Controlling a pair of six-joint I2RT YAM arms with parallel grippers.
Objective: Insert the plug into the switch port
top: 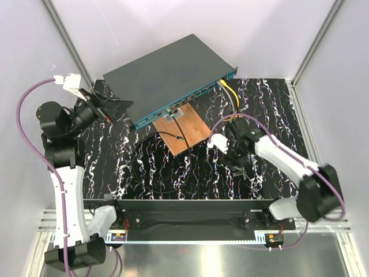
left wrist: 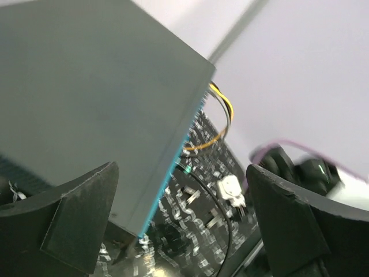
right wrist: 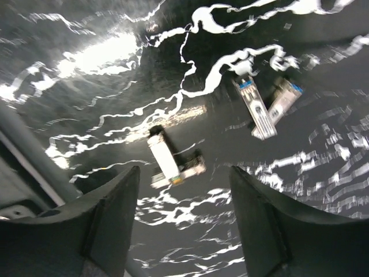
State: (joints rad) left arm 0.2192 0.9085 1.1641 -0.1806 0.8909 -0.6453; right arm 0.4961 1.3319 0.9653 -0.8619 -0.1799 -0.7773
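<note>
Hovering open and empty over a plug (right wrist: 163, 154) lying near the worktop's (top: 277, 104) front edge, the right end effector (right wrist: 184, 173) seems at the pick-up step; next it should descend and close squarely. The left end effector (left wrist: 181, 173), wide open, holds nothing beside the switch (top: 167, 75) at the far edge.

Layout, my overhead feed.
Switch (top: 173, 75) lies angled at the back of the mat (top: 109, 167); board (top: 187, 130) just before its front face; I note small plugs (right wrist: 253, 109) on the mat, right of the board, toward the near edge.

No legible text, labels or numbers anywhere.
</note>
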